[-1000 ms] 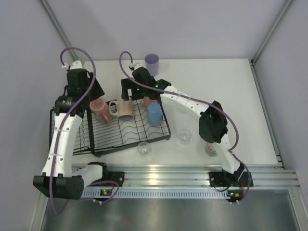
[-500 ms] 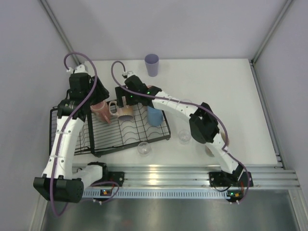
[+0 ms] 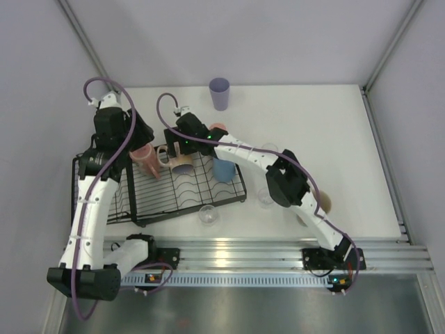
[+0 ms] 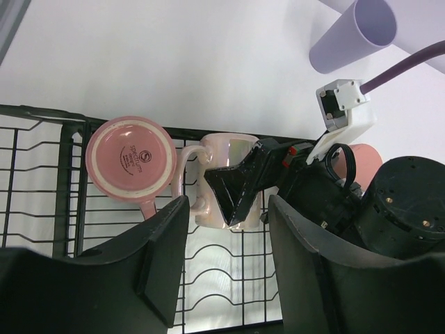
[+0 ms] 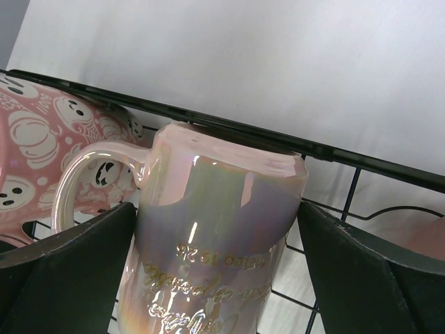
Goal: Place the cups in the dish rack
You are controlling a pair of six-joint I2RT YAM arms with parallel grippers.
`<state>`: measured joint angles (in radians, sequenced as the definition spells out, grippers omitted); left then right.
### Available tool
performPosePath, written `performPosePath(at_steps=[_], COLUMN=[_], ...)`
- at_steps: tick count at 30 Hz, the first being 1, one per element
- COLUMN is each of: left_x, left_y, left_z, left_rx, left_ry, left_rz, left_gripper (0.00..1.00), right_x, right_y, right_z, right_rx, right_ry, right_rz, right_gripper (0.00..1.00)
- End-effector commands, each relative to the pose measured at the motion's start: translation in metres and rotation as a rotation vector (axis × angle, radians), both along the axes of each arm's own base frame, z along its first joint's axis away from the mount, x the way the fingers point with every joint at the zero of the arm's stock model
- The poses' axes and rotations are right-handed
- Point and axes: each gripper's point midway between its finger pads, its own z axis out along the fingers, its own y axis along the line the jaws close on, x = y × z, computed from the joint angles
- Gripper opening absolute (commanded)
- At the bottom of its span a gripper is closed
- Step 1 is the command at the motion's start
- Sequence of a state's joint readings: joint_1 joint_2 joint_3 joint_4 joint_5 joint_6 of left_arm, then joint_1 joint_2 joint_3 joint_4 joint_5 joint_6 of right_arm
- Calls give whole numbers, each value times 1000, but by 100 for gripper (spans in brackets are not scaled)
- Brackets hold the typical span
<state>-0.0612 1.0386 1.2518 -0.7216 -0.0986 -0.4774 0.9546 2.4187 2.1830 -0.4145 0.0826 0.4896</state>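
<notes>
The black wire dish rack (image 3: 174, 198) lies at the left of the table. A pink mug (image 4: 132, 158) stands upside down in its far corner. Beside it lies an iridescent cream mug (image 5: 215, 209), on its side. My right gripper (image 3: 177, 147) is open, with one finger on each side of the cream mug. My left gripper (image 4: 226, 236) hovers open and empty above the rack wires, just near of both mugs. A blue tumbler (image 3: 222, 169) stands in the rack's right end. A salmon-pink tumbler (image 4: 365, 160) stands in the rack, and a lavender tumbler (image 3: 219, 92) on the table behind it.
Two clear glasses (image 3: 208, 214) (image 3: 266, 197) stand on the table near the rack's front and right. A cream cup (image 3: 322, 203) shows partly behind the right arm's forearm. The right arm stretches across the rack's right end. Aluminium rails run along the near table edge.
My right gripper has swung left from behind the rack and come down around the cream mug, its jaws widening slightly. The left wrist has pulled back a little.
</notes>
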Motion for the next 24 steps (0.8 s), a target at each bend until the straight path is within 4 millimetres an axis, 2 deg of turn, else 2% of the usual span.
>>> performPosePath(at_steps=[1, 5, 6, 8, 9, 12, 14, 15, 17, 20, 21, 22, 24], left_x=[5, 5, 5, 6, 6, 6, 5, 4, 5, 3, 2, 2, 1], left_y=[5, 4, 4, 3, 3, -3, -7, -13, -16, -16, -15, -13, -10], left_z=[29, 27, 26, 22, 20, 8, -5, -10, -22, -31, -33, -32, -33], left_rx=[0, -5, -6, -7, -8, -25, -42, -61, -69, -60, -57, -51, -31], left_ry=[-101, -97, -92, -83, -76, -47, -16, 0, 33, 59, 65, 58, 64], left_rz=[27, 26, 27, 20, 18, -3, -21, -46, -63, -67, -65, -55, -51], left_gripper=[55, 55, 55, 55, 55, 55, 55, 55, 54, 54, 54, 54, 54], right_x=[-10, -10, -12, -15, -15, -13, -17, -16, -13, -12, -14, -14, -15], right_y=[16, 19, 20, 26, 27, 27, 28, 27, 21, 15, 11, 9, 6], right_z=[3, 4, 2, 11, 12, 17, 20, 23, 28, 38, 36, 43, 45], right_rx=[9, 17, 22, 60, 66, 74, 89, 91, 90, 81, 66, 71, 62], right_ry=[-13, -23, -22, -24, -21, -38, -33, -35, -42, -61, -58, -67, -81], right_rz=[29, 51, 63, 94, 98, 107, 133, 130, 123, 120, 122, 123, 134], right_gripper=[99, 93, 86, 78, 65, 39, 30, 21, 16, 19, 13, 8, 1])
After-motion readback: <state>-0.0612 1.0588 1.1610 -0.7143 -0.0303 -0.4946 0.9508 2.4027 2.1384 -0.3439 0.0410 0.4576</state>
